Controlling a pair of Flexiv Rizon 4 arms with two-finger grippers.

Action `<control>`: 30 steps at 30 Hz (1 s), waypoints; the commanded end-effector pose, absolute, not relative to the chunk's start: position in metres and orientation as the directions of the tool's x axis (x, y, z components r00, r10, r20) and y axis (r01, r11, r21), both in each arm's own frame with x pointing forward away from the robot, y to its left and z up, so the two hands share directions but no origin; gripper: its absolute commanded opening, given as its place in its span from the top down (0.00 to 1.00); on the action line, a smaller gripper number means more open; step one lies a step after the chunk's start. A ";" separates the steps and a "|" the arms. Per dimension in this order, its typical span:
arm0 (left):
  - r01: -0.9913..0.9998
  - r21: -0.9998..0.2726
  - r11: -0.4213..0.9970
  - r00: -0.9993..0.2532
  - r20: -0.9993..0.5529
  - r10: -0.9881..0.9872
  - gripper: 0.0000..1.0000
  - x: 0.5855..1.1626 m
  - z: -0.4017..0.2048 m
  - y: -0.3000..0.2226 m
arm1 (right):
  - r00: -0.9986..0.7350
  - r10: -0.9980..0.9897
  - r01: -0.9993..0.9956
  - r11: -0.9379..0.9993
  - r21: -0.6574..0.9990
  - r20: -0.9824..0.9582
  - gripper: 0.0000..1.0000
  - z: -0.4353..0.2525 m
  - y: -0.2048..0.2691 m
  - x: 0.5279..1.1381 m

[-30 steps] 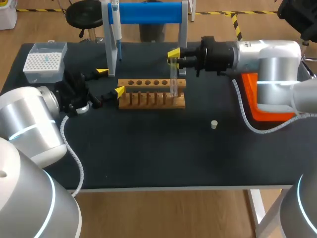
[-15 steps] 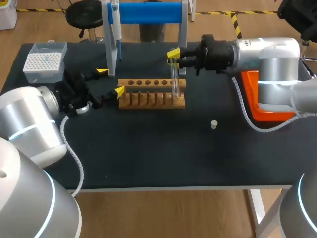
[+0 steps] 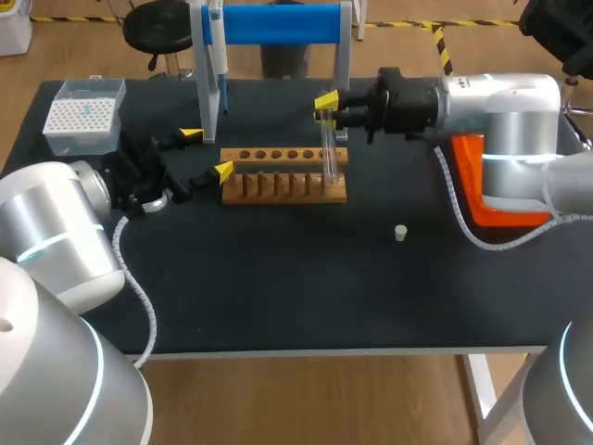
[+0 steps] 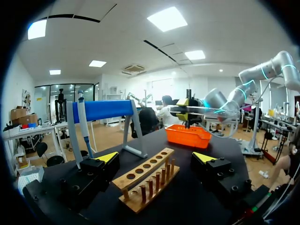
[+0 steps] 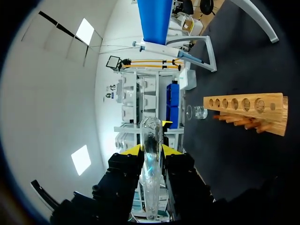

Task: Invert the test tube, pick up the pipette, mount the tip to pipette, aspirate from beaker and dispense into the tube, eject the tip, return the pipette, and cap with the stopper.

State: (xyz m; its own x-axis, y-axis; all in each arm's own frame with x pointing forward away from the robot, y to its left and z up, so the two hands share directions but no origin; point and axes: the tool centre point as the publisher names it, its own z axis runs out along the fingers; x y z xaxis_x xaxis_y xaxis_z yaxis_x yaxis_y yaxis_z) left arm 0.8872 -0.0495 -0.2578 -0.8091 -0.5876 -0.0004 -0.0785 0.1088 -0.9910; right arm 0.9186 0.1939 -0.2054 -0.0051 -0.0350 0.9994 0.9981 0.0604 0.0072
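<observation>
The right claw (image 3: 324,104) is clamped on one end of the clear test tube (image 3: 327,153), which points about level toward the desk's front, its free end in the air, higher than the wooden rack's (image 3: 283,176) near end on the desk (image 3: 278,287). The left claw (image 3: 206,153) gapes wide at the rack's other end, nearer the pipette (image 3: 216,56) hanging beyond it. Which end of the tube is open cannot be made out.
</observation>
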 end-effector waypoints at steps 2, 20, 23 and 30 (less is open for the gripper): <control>-0.076 -0.991 0.108 -0.805 -0.003 -0.593 0.00 0.886 -0.259 -0.051 | -0.012 -0.029 0.998 0.067 0.014 1.000 1.00 -0.204 0.192 0.918; -0.076 -0.991 0.108 -0.805 -0.003 -0.593 0.00 0.886 -0.259 -0.051 | -0.012 -0.029 0.998 0.067 0.014 1.000 1.00 -0.204 0.192 0.918; 0.104 -0.982 0.156 -0.831 -0.173 -0.529 0.00 0.886 -0.249 -0.058 | -0.012 -0.029 0.998 0.067 0.014 1.000 1.00 -0.204 0.192 0.918; 0.685 -0.719 0.120 -0.680 -0.690 -0.248 0.00 0.868 -0.221 -0.067 | -0.012 -0.029 0.998 0.067 0.014 1.000 1.00 -0.204 0.192 0.918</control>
